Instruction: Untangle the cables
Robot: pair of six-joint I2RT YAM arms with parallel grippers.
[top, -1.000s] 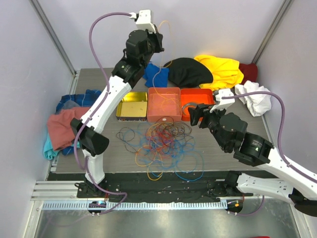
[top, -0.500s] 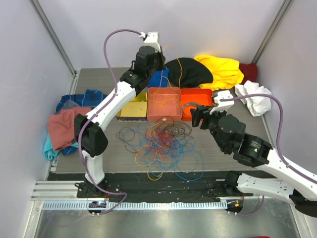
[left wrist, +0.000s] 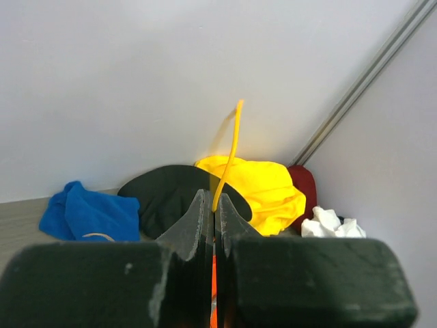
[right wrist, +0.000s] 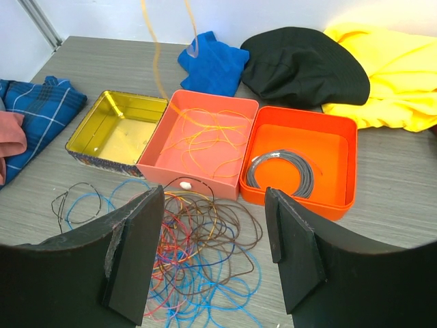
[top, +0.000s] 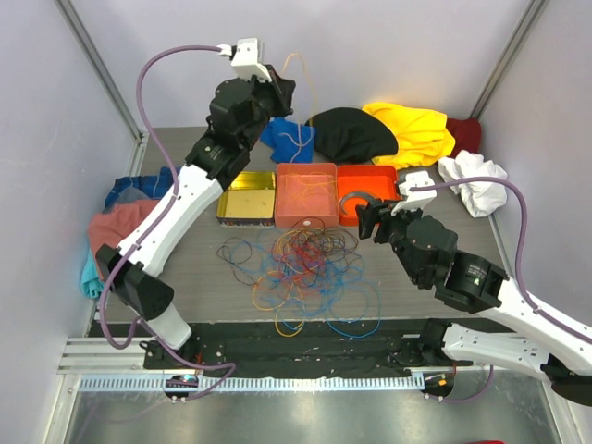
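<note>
The cables [top: 310, 268] lie in a loose tangle of blue, red, brown and orange loops on the grey table, in front of the trays; the right wrist view shows them too [right wrist: 198, 253]. My left gripper [top: 282, 88] is raised high over the back of the table. It is shut on a thin orange cable [left wrist: 232, 150], which rises from between its closed fingers [left wrist: 214, 198]. That cable [right wrist: 156, 55] hangs down into the pink tray [right wrist: 179, 171]. My right gripper [top: 370, 217] stands open above the tangle's far right edge, with nothing between its fingers [right wrist: 213, 205].
An orange tray [right wrist: 341, 198] holds a grey coiled ring [right wrist: 281, 171]. A gold tin [right wrist: 116, 130] stands left of the pink tray. Blue [top: 287, 139], black [top: 356, 134], yellow [top: 416, 129] and white [top: 476, 185] cloths lie at the back, with more cloths [top: 120, 231] at the left edge.
My left gripper has moved a little at about the same height, with the orange cable still in it. The right arm has barely moved.
</note>
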